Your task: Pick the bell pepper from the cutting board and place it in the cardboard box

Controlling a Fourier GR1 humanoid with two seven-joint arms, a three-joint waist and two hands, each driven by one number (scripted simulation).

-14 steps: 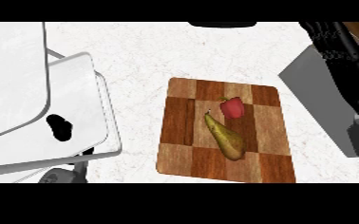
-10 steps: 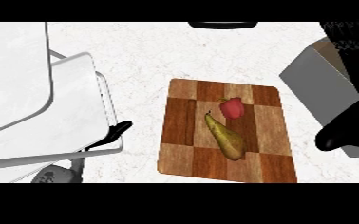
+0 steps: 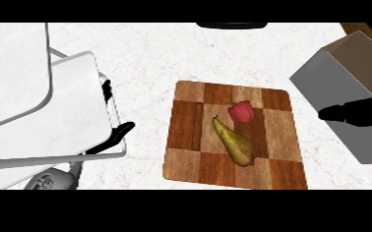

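Note:
The red bell pepper [image 3: 241, 111] lies on the upper middle of the checkered wooden cutting board [image 3: 276, 167]. The cardboard box [image 3: 335, 73] stands at the right edge, with grey outer walls and a brown inside showing at the top. Only a black part of my right hand [image 3: 349, 113] shows in front of the box's wall, right of the board and apart from the pepper. My left hand [image 3: 119, 130] is mostly hidden behind its pale forearm [image 3: 51, 118] at the left, with straight black fingers [image 3: 108, 90] poking out over the counter, holding nothing.
A yellow-green pear [image 3: 236, 143] lies on the board just below and left of the pepper, nearly touching it. A dark rounded object [image 3: 230, 25] sits at the counter's far edge. A grey round part [image 3: 51, 179] shows at the lower left.
My right hand has risen from the lower right to the front of the box's wall. The left hand's fingers have shifted up beside the forearm. Pepper and pear have not moved on the board.

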